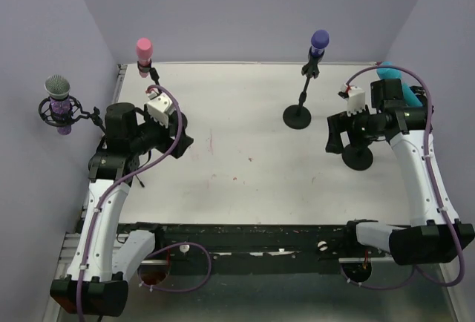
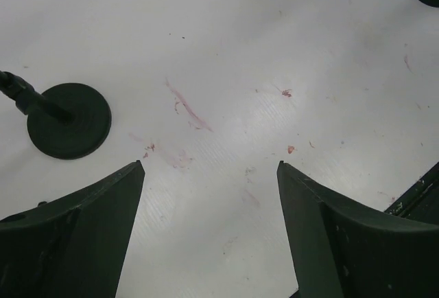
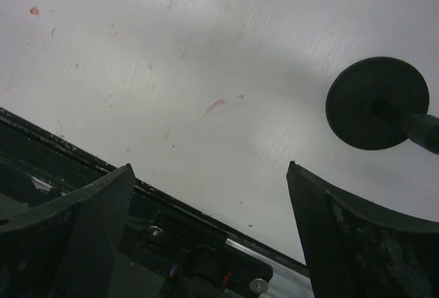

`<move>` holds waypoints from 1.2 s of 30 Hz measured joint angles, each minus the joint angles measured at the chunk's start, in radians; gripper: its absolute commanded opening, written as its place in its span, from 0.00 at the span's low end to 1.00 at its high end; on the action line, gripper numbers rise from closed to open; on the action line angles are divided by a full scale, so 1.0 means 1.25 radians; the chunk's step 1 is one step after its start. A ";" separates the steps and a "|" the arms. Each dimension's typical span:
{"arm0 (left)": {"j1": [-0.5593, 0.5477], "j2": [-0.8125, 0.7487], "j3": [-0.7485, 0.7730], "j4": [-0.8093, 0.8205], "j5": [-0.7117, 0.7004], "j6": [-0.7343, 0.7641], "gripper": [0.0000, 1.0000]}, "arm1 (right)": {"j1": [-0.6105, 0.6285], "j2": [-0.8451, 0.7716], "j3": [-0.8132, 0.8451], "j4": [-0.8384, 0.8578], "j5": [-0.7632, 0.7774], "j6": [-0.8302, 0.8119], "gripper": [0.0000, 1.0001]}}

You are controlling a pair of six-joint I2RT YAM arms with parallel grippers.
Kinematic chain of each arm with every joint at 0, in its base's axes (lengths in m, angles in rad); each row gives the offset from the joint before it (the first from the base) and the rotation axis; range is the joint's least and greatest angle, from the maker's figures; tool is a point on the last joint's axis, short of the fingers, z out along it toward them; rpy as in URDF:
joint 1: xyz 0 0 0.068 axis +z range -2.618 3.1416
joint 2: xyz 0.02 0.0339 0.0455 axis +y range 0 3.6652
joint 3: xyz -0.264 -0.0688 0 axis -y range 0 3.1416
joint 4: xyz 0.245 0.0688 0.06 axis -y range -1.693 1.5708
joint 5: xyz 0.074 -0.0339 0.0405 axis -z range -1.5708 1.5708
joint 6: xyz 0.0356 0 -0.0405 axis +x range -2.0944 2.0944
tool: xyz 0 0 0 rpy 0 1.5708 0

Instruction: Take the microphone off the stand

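No part of the task is judged to be done: 4 microphones are seen in the overhead view, and each one sits on its stand. A grey microphone (image 1: 57, 87) is carried in a shock mount at the far left of the frame. A pink microphone (image 1: 144, 47) stands at the upper left, by the back edge of the table (image 1: 237, 166). A purple microphone (image 1: 319, 38) is set on a tilted stand right of centre at the top, with its round base (image 1: 297, 116) below it. A teal microphone (image 1: 391, 76) is partly hidden behind the right arm at the upper right. Which of the 4 is meant cannot be told. The left gripper (image 1: 177, 138) is placed left of centre, below the pink microphone, with its jaws spread wide and nothing held. In the left wrist view only bare table is framed by its fingers (image 2: 82, 243), and a black stand base (image 2: 68, 121) lies at the left of that frame, apart from them. The right gripper (image 1: 332, 133) is held right of centre, near the round base, and is likewise wide and empty. In its own view, table and the dark near edge are seen between the fingers, with another stand base (image 3: 377, 102) at the upper right. All of the work is left: a microphone has to be approached, gripped and lifted free of its holder.
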 measured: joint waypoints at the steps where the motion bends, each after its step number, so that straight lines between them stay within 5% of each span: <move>1: -0.004 0.007 0.002 -0.002 0.005 0.000 0.87 | 0.001 0.010 0.000 -0.002 0.002 0.000 1.00; 6: -0.058 0.060 0.092 -0.042 0.033 -0.003 0.87 | 0.001 0.054 0.049 -0.055 -0.078 -0.057 1.00; 18: -0.256 0.135 0.261 -0.065 0.106 0.077 0.86 | 0.008 0.046 0.478 -0.088 -0.288 -0.024 0.96; 24: -0.338 0.204 0.300 -0.027 0.116 0.046 0.86 | 0.009 0.051 0.635 -0.027 -0.092 0.038 0.93; 36: -0.568 0.334 0.308 0.285 0.120 -0.104 0.85 | 0.009 0.153 0.607 0.005 0.267 -0.032 0.93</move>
